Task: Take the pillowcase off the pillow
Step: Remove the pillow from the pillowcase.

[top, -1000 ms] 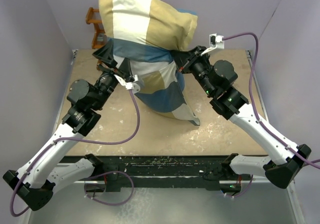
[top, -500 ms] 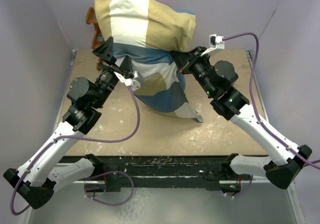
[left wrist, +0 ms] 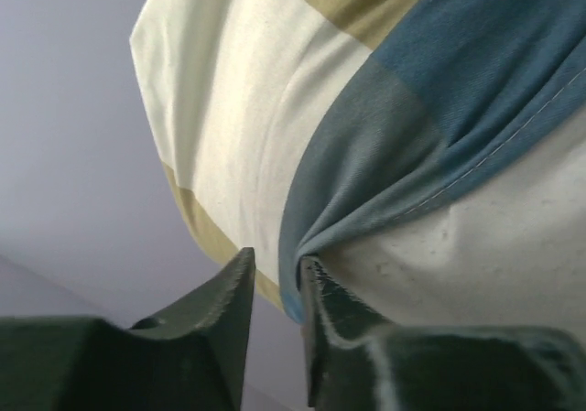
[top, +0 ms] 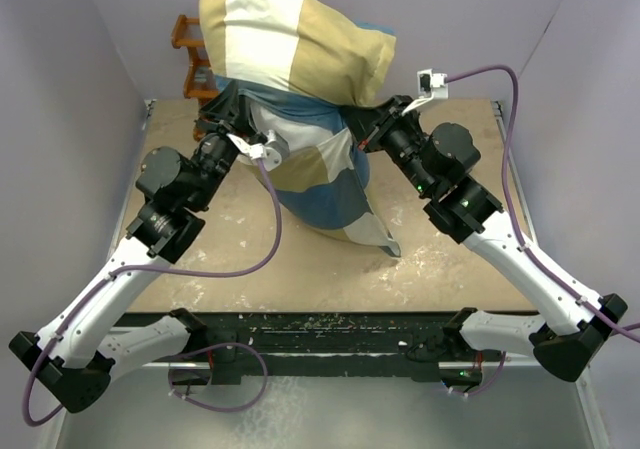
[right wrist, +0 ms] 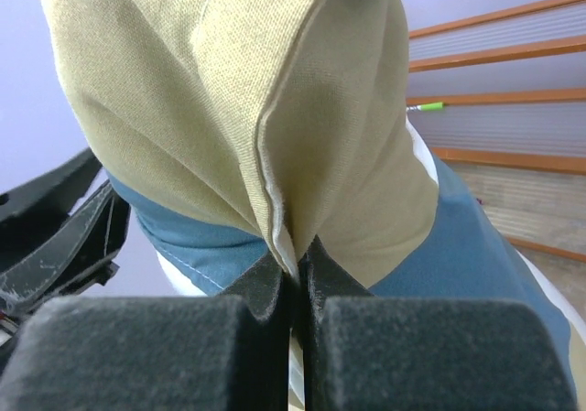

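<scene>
The pillowcase (top: 300,39), in tan, cream and blue blocks, is held up off the table with the pillow inside, its lower end hanging above the board. The speckled white pillow (left wrist: 467,246) shows below the blue stitched hem. At the bundle's left side, my left gripper (top: 228,112) has its jaws a narrow gap apart. A blue fold of the pillowcase (left wrist: 458,81) lies between them against the right finger, and background shows beside the left finger. My right gripper (top: 362,129) is shut on a tan fold of the pillowcase (right wrist: 183,91), pinched at its tips (right wrist: 298,251).
An orange wooden rack (top: 185,39) stands behind the bundle at the back left; its slats (right wrist: 513,91) show in the right wrist view. The tan table board (top: 450,259) is bounded by purple walls. Purple cables loop off both wrists.
My left gripper has pushed in against the pillowcase and its jaws have gone from wide open to a narrow gap round the blue fold. The right gripper has kept its grip.
</scene>
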Controlling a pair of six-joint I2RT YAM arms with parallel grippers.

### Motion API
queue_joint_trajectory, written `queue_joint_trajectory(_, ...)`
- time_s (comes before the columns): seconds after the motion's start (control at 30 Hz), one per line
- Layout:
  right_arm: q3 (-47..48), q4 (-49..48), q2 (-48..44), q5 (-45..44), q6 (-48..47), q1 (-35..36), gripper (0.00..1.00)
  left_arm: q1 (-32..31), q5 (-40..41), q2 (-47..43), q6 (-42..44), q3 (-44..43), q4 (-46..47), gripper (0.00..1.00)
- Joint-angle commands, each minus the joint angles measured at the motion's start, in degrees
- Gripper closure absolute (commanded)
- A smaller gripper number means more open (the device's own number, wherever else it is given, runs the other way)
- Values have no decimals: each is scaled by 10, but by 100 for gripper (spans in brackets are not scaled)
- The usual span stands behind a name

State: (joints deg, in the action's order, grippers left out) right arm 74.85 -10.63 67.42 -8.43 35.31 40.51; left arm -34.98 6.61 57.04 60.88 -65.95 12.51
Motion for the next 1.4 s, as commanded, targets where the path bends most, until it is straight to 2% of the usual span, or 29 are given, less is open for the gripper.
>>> queue_joint_trajectory(0.0, 22, -79, -29, 37, -7, 1, 100, 5, -11, 5, -14, -50, -31, 79)
queue_joint_trajectory(0.03, 23, -74, -27, 53, -7, 1, 100, 5, -11, 8, -16, -53, -36, 88)
queue_joint_trajectory(0.1, 29, -62, -26, 65, -15, 0, 91, 5, -9, 15, -23, -64, -41, 100)
queue_joint_trajectory(0.27, 40, -41, -38, 57, -44, 0, 68, 6, -14, 42, -86, -145, -122, 100)
queue_joint_trajectory(0.4, 32, -15, -50, 38, -57, -1, 53, 5, -51, 60, -133, -204, -203, 100)
queue_joint_trajectory(0.47, 21, -4, -60, 26, -62, -1, 36, 5, -60, 68, -149, -222, -226, 100)
queue_joint_trajectory(0.53, 9, -10, -81, 3, -92, 0, 23, 5, -56, 75, -155, -231, -229, 100)
queue_joint_trajectory(0.7, -22, 4, -129, -21, -116, 2, 9, 5, -52, 94, -165, -249, -231, 100)
queue_joint_trajectory(0.87, -59, -11, -163, 0, -152, 18, 6, -3, -49, 138, -196, -303, -251, 100)
queue_joint_trajectory(1.0, -74, -23, -165, 57, -201, 48, 7, -42, 4, 212, -218, -387, -308, 100)
queue_joint_trajectory(1.13, -30, 22, -112, 43, -246, 76, 11, -49, 26, 270, -242, -450, -332, 100)
queue_joint_trajectory(1.37, 53, 105, 21, -13, -255, 84, 13, -65, 66, 274, -182, -450, -291, 100)
